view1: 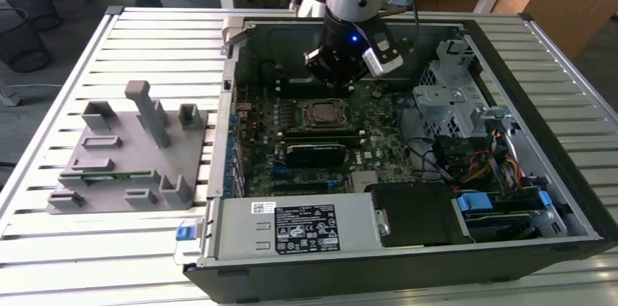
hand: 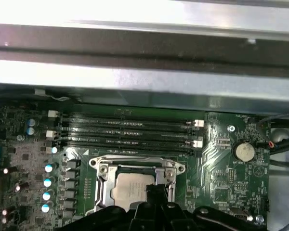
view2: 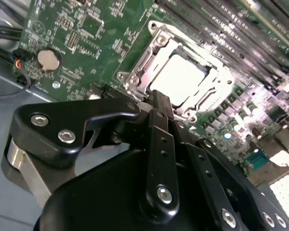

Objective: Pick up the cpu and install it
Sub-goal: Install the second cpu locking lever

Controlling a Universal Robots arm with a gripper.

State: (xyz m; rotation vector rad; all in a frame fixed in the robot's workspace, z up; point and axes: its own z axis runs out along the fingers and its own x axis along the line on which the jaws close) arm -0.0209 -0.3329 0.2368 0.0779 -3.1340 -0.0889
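Note:
The cpu (view1: 323,113), a flat silvery square, lies inside the metal socket frame (view1: 325,124) on the green motherboard of the open computer case. Both wrist views show it seated there, cpu (view2: 182,79) and cpu (hand: 129,188), with the metal frame around it. My gripper (view1: 335,83) hangs just above the motherboard, a little behind the socket towards the case's far wall. Its black fingers (view2: 159,103) are shut together with nothing between them, and their tip overlaps the socket's edge in both wrist views.
Memory slots (hand: 127,129) run beside the socket, close to the case wall (hand: 144,77). A coin battery (hand: 244,151) sits on the board. Power supply (view1: 294,230), drive cage (view1: 449,92) and cables (view1: 483,168) crowd the case. A grey fixture (view1: 130,154) with a green stick (view1: 111,173) stands at the exterior view's left.

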